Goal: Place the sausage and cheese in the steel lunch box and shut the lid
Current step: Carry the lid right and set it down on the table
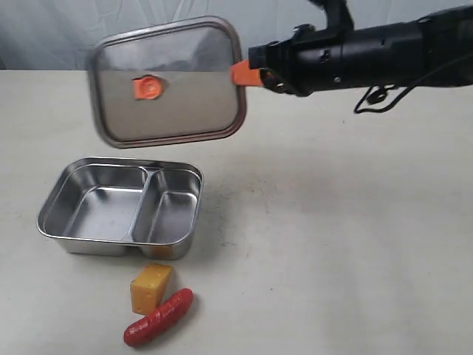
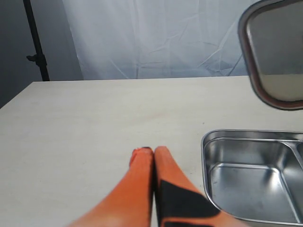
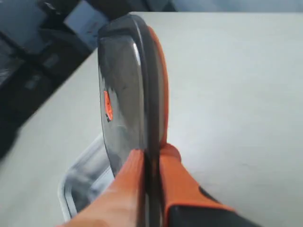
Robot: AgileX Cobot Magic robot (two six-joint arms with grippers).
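Observation:
The steel lunch box (image 1: 122, 208) lies open and empty on the table, its corner also showing as the lunch box (image 2: 251, 179). In front of it sit the cheese (image 1: 151, 286) and the red sausage (image 1: 158, 318), touching each other. My right gripper (image 1: 242, 74) is shut on the edge of the lid (image 1: 168, 81), holding it tilted in the air above and behind the box; its orange tab (image 1: 146, 87) faces the camera. The right gripper (image 3: 151, 156) pinches the lid (image 3: 128, 90) edge-on. My left gripper (image 2: 148, 152) is shut, empty, well above the table beside the box.
The beige table (image 1: 332, 222) extends to the right of the box. A white backdrop (image 2: 151, 38) hangs behind the table, with a dark stand (image 2: 37, 42) at one side. The right arm (image 1: 369, 55) stretches in from the right, above the table.

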